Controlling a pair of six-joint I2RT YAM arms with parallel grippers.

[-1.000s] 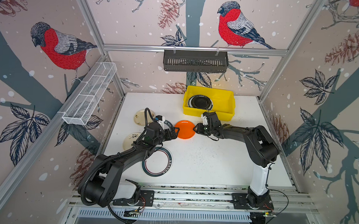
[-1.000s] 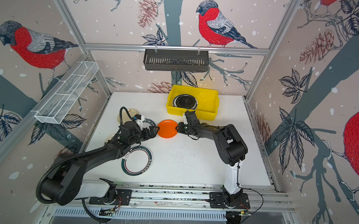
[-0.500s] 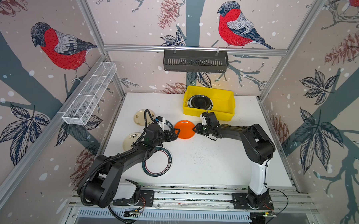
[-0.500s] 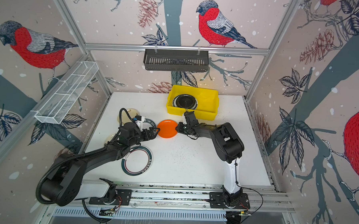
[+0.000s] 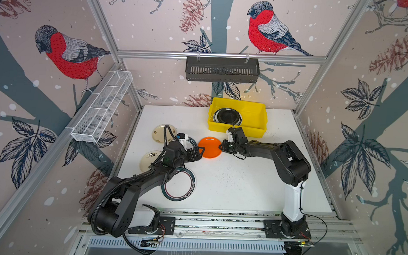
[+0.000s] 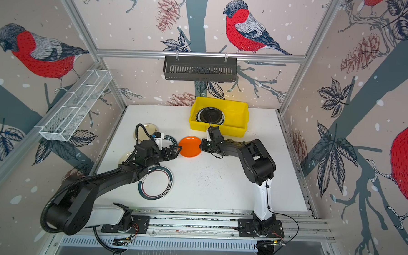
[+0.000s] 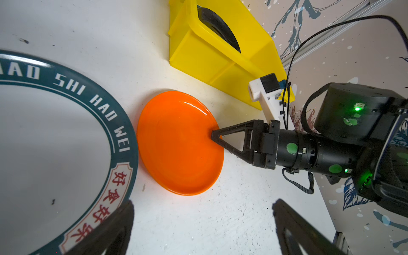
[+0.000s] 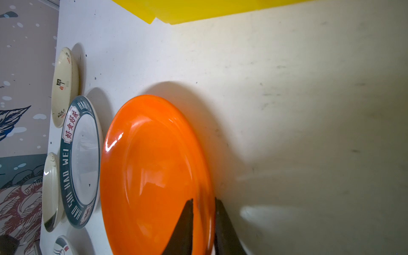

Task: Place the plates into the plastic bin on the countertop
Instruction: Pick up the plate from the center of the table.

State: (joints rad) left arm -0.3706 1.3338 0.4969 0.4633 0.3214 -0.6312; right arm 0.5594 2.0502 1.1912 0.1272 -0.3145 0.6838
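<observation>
The right pincer (image 8: 203, 202) is closing around the rim, the only handhold, of the stiff, glossy, probably slippery orange plate (image 8: 152, 167), while the left pincer (image 7: 203, 202) is gaping open.

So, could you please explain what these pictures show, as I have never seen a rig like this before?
Two robot arms stand at a white countertop, each ending in a two-fingered gripper. Two pictures look down from overhead; two come from cameras on the wrists. On the countertop lie an orange plate, two cream plates, two lettered plates and a yellow bin holding a black plate. The left gripper is open beside the orange plate, holding nothing. The right gripper has its fingers astride that plate's rim; whether they pinch it yet I cannot tell.
</observation>
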